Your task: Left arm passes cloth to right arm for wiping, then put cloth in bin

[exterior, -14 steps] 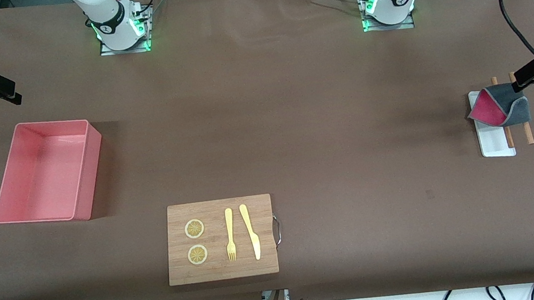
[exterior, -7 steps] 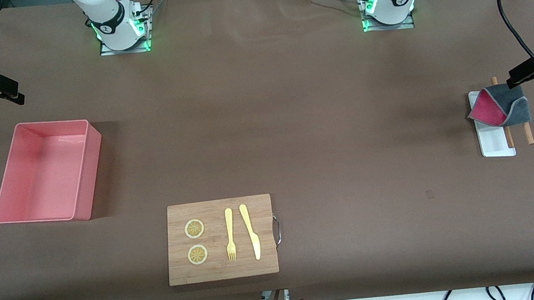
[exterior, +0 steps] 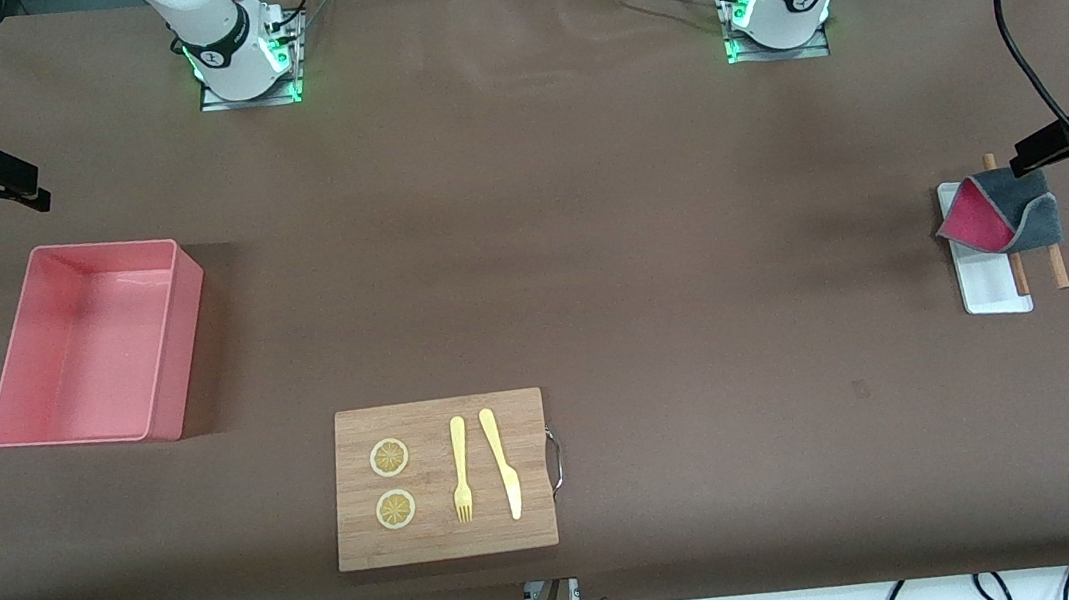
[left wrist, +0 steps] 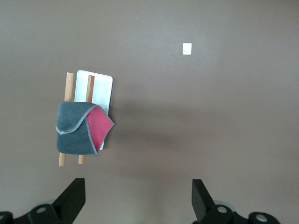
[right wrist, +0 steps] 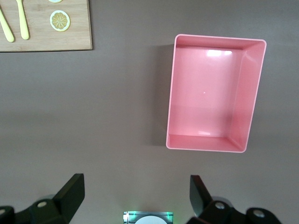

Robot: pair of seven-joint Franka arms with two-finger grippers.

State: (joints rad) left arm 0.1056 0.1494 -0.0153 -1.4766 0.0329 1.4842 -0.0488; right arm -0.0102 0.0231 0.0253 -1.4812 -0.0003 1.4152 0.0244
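We see the left gripper (left wrist: 135,198), jaws spread and empty, has sunk slightly, still high above the table by the cloth (exterior: 1002,209), which stays folded on the white tray (exterior: 988,289). The right gripper (right wrist: 135,196) waits open near the bin (exterior: 86,341).

The surface (exterior: 587,234) is plain dark brown. The cloth (exterior: 1003,211) shows crimson inside a grey fold, on a white tray (exterior: 991,288) with two tan sticks (exterior: 1057,266). The bin (exterior: 86,341) is salmon pink. The board (exterior: 439,480) is light wood, carrying pale yellow cutlery (exterior: 511,482) and lemon slices (exterior: 389,457).
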